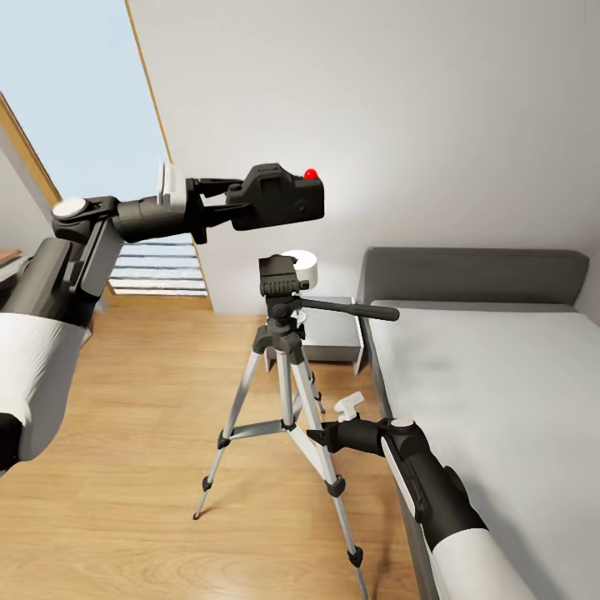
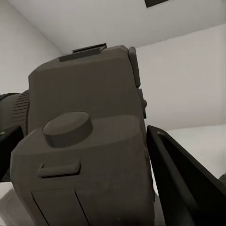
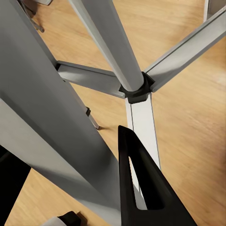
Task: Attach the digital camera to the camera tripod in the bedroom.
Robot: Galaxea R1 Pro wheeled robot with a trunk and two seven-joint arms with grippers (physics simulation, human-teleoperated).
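Observation:
My left gripper is shut on the black digital camera, whose red button faces up. The camera hangs just above the tripod's dark pan head, with a small gap between them. In the left wrist view the camera body sits between dark fingers. The camera tripod stands on the wood floor, its long handle pointing right. My right gripper is shut on one silver leg, and a black finger lies beside that leg.
A low grey bed with a white mattress and grey headboard stands on the right, close to the tripod. A grey nightstand stands behind the tripod against the white wall. A tall window is at the left. Open wood floor lies left of the tripod.

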